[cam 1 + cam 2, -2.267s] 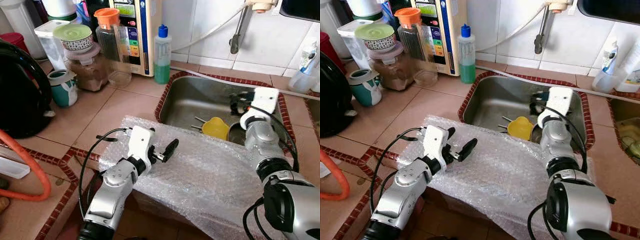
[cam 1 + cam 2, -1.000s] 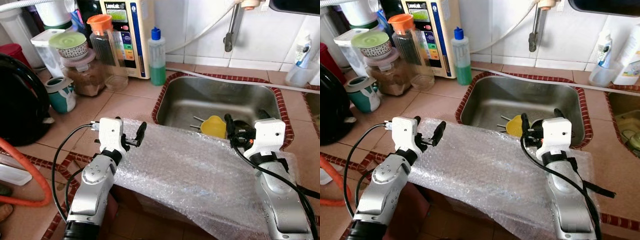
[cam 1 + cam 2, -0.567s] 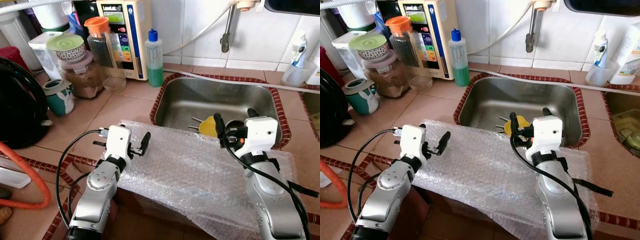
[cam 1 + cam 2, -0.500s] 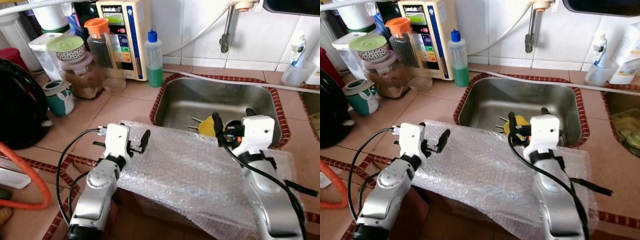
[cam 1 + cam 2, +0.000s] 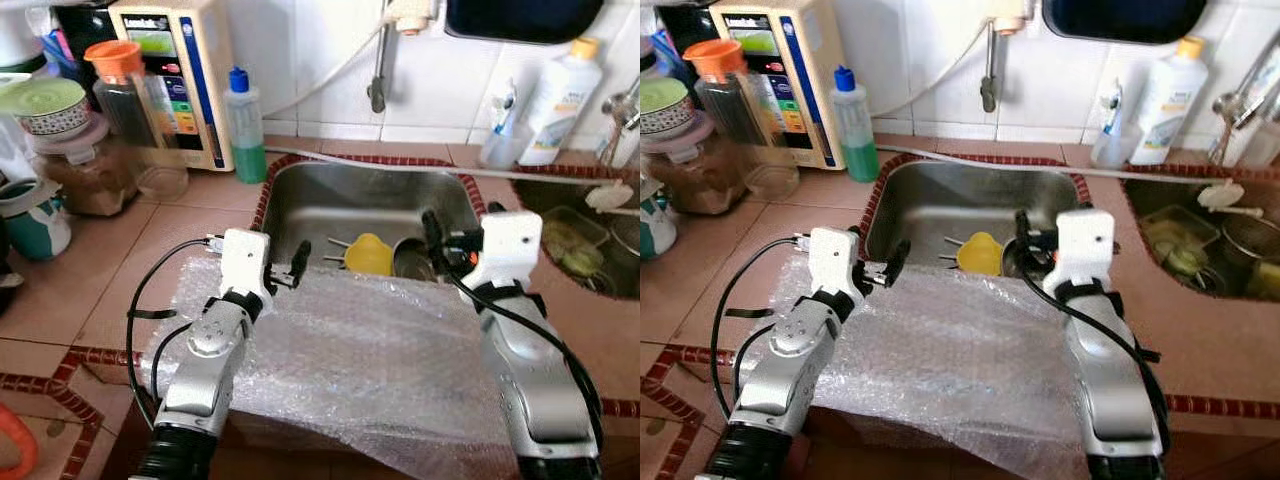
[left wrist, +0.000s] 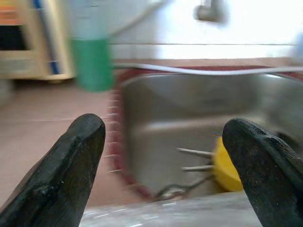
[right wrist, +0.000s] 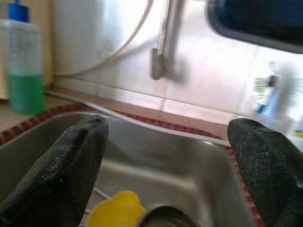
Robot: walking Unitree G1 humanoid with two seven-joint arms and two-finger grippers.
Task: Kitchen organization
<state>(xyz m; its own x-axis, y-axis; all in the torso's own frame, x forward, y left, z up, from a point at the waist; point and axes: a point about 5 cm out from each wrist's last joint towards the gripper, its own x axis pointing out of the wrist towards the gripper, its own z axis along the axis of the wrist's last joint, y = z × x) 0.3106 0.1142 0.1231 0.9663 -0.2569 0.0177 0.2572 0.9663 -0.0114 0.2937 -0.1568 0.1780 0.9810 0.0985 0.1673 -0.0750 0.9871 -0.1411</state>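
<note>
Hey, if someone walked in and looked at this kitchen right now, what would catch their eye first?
Probably the crinkly bubble wrap spread over the counter edge in front of the sink, with the left gripper and right gripper open above its far edge. Next, the yellow cup lying in the steel basin.

A yellow cup [image 5: 368, 256] is lying tipped in the sink [image 5: 330, 200], just ahead of and between the left gripper [image 5: 291, 268] and the right gripper [image 5: 461, 236], both standing spread wide. Two thin utensils [image 5: 335, 243] are sticking out from the cup's side nearer the left gripper; a dark round vessel [image 5: 408, 262] is touching its other side, just below the right gripper. A sheet of bubble wrap [image 5: 370, 350] is lying crumpled under both grippers, reaching to the sink's near rim.
</note>
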